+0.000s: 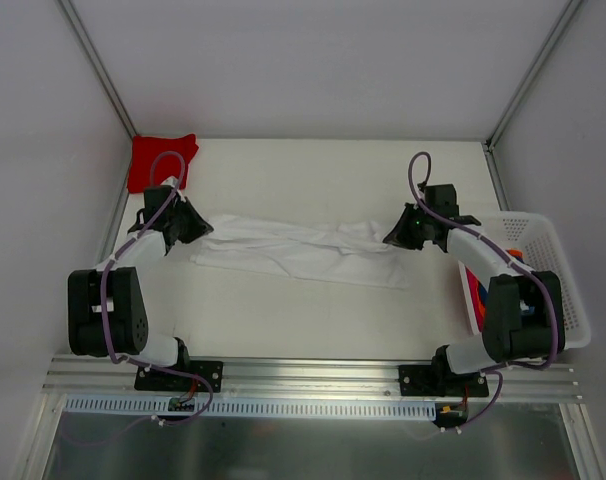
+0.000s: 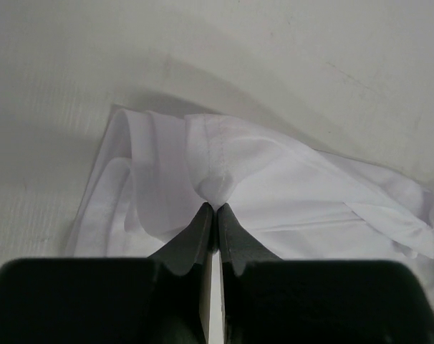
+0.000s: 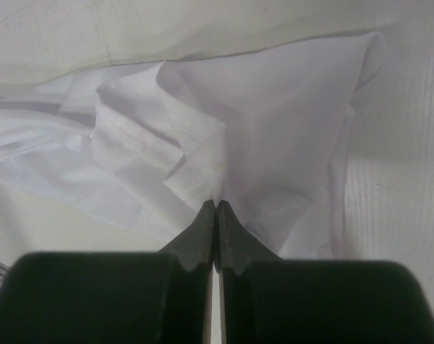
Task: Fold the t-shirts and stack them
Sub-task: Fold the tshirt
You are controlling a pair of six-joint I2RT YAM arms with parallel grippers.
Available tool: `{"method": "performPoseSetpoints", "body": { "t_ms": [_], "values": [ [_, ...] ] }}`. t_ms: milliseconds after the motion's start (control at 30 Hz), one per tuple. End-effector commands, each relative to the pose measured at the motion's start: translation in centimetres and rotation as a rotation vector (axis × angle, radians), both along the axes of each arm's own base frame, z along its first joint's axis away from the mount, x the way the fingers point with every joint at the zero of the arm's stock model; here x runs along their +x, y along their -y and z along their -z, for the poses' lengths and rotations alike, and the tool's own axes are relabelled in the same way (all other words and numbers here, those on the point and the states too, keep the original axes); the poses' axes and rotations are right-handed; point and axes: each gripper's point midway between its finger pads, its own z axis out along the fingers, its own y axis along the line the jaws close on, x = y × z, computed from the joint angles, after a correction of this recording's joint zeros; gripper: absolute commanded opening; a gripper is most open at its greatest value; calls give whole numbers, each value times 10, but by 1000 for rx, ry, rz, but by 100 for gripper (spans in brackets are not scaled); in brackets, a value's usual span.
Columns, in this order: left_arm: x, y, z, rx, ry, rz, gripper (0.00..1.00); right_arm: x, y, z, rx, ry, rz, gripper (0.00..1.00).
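left hand (image 2: 215,208) and right hand (image 3: 215,204) are each clamped on one end of the white t-shirt (image 1: 303,250). it looks light and limp, likely to droop between them, so pinch gathered hems.

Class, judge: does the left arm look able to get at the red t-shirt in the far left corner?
Probably not yet. The red t-shirt lies close beyond the left gripper, nothing between, but that gripper is shut on the white t-shirt and must let go first.

A robotics lab cell: white enclosure walls (image 1: 313,60), aluminium mounting rail (image 1: 313,372), bolted-down left arm (image 1: 108,310) and right arm (image 1: 518,312).
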Motion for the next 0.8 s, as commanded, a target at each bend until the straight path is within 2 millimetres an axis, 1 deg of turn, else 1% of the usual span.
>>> {"method": "performPoseSetpoints", "body": {
  "t_ms": [0,67,100,133,167,200,233,267,333,367,467,533,567,600,633,667,733,767],
  "values": [
    [1,-6,-5,29,40,-42,4,-1,0,-7,-5,66,0,1],
    [-3,-8,1,38,25,-53,17,-11,3,6,-14,41,4,1],
    [-4,-9,3,41,20,-58,30,-12,3,7,-15,44,5,0],
    [-5,-10,5,43,16,-58,41,-18,4,15,-19,30,3,0],
    [-7,-12,8,50,6,-72,50,-21,5,18,-18,25,7,0],
    [-8,-13,10,52,1,-76,62,-22,5,20,-18,27,7,1],
    [-9,-13,11,55,-2,-82,68,-24,6,21,-20,29,9,1],
    [-11,-15,14,63,-9,-92,72,-30,8,27,-26,16,9,1],
    [-12,-17,16,72,-15,-104,78,-33,9,28,-30,22,10,0],
    [-14,-19,18,79,-21,-109,79,-37,9,32,-33,17,8,1],
    [-16,-26,20,105,-22,-137,79,-43,11,34,-35,22,11,1],
    [-17,-28,14,114,2,-152,78,-49,12,39,-36,16,11,0],
    [-18,-28,13,114,13,-155,78,-49,12,38,-33,26,11,1],
    [-17,-28,5,114,42,-158,78,-52,12,41,-35,20,8,0],
    [-19,-29,4,116,54,-162,77,-53,11,41,-35,25,6,1],
    [-19,-29,-5,118,85,-166,77,-54,11,42,-36,24,4,0],
    [-22,-31,-8,130,105,-176,77,-58,10,47,-43,18,-3,0],
    [-22,-31,-16,133,137,-179,77,-58,10,47,-44,23,-5,1]
  ]
}}
